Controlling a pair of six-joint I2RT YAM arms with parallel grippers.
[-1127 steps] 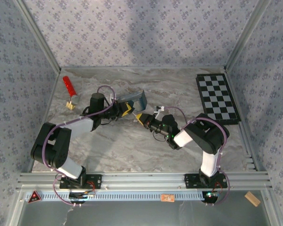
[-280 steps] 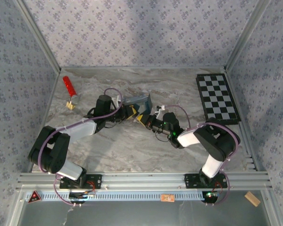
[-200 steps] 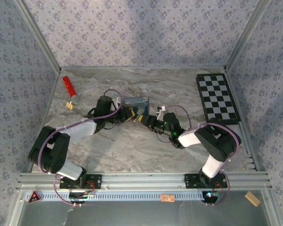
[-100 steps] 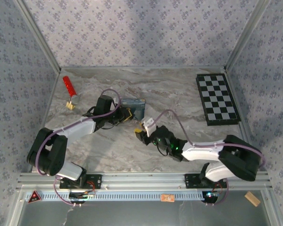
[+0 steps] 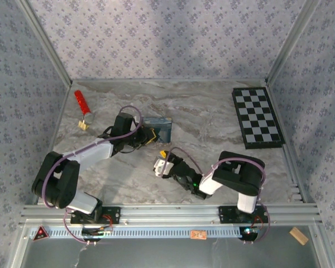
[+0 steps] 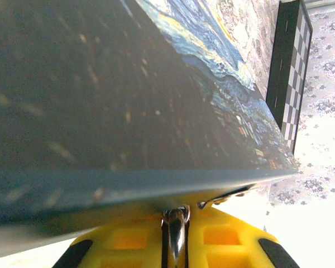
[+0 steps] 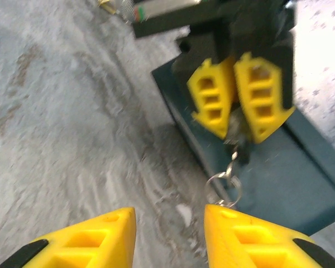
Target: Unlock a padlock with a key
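Padlock (image 7: 241, 148), small and dark, sits pinched at the tips of the left claw (image 7: 233, 127), a key ring (image 7: 223, 181) dangling under it and the blue painted tin (image 7: 279, 184) just behind. Right claw (image 7: 168, 215) faces it, part-open and empty, above the marbled counter (image 7: 72, 139).

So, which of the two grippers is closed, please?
The left gripper, against the blue tin, is pinched on a metal piece; the right gripper's jaws stand apart.
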